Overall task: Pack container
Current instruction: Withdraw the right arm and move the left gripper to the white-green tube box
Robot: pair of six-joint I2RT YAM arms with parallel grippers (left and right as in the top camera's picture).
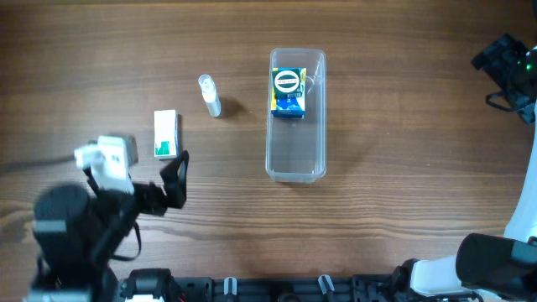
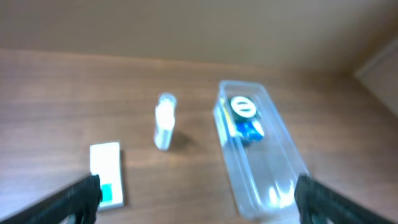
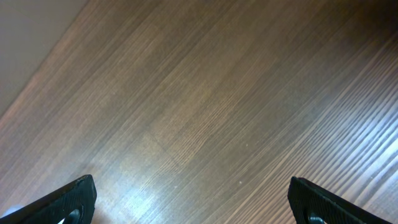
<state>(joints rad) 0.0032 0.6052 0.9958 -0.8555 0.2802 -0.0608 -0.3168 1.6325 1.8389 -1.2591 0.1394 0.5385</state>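
A clear oblong container point(image 1: 295, 164) stands at mid-table with a blue and yellow packet point(image 1: 287, 91) lying in its far end. To its left a small white bottle point(image 1: 210, 96) stands on the wood, and further left is a white and green box point(image 1: 166, 134). My left gripper point(image 1: 176, 174) hovers just near of the box, open and empty. The left wrist view shows the box point(image 2: 107, 174), bottle point(image 2: 165, 121), container point(image 2: 267, 168) and packet point(image 2: 244, 115) beyond my spread left gripper point(image 2: 199, 205). My right gripper point(image 3: 199, 205) is open over bare wood.
The right arm's black wrist point(image 1: 510, 65) sits at the far right edge of the table, well away from the objects. The left arm's body point(image 1: 71, 226) fills the near left corner. Arm bases line the near edge.
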